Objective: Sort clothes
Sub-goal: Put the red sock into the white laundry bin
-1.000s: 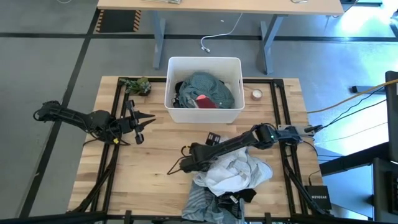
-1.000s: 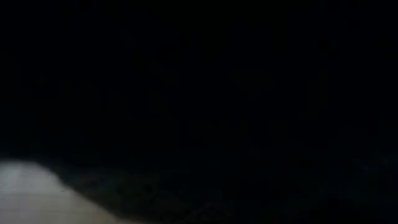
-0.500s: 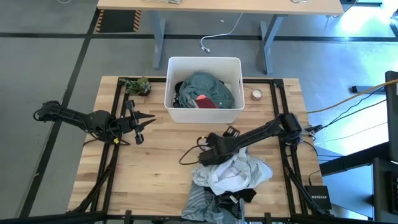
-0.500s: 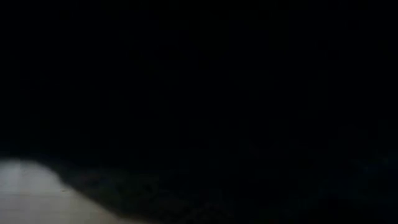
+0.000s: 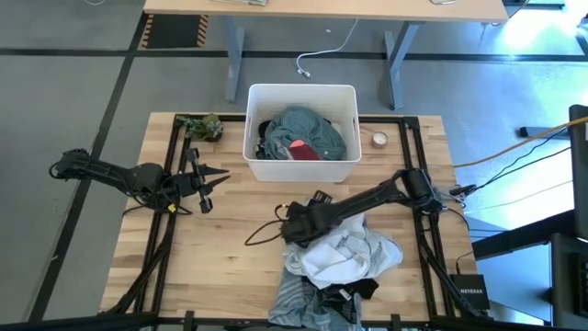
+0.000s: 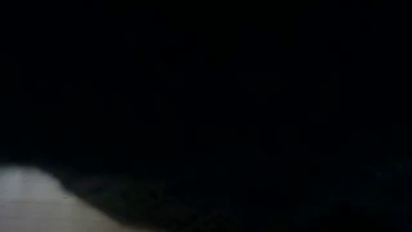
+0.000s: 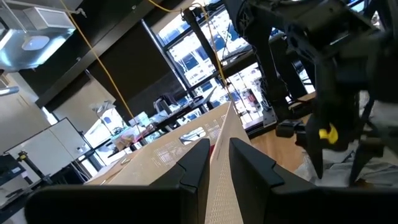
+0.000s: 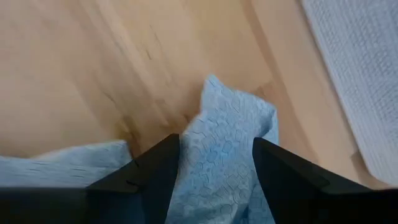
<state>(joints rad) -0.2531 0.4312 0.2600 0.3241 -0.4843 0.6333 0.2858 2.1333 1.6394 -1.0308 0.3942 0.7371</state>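
The clothes lie in two places. A heap of white, grey striped and black garments sits at the table's near edge. Teal, red and black ones lie in the white bin. My right gripper points steeply down at the heap's far-left edge. It is open, with a pale blue cloth lying flat on the wood between its fingers. My left gripper waits at the table's left, open by a narrow gap and holding nothing. My right gripper stands over a corner of the pale blue cloth, which runs in between and under its open fingers. It comes from above, slanting. I cannot tell whether the fingers touch the cloth, which lies slack on the table.
A small green plant stands at the far left of the table and a tape roll to the right of the bin. Bare wood spreads between my two arms. The low view is almost wholly dark.
My right gripper drew back toward the table's right and far side, then came back toward the left, ending at the heap's far-left edge. It has tipped to point more steeply down. Its fingers have stayed as wide apart. The heap has not visibly moved.
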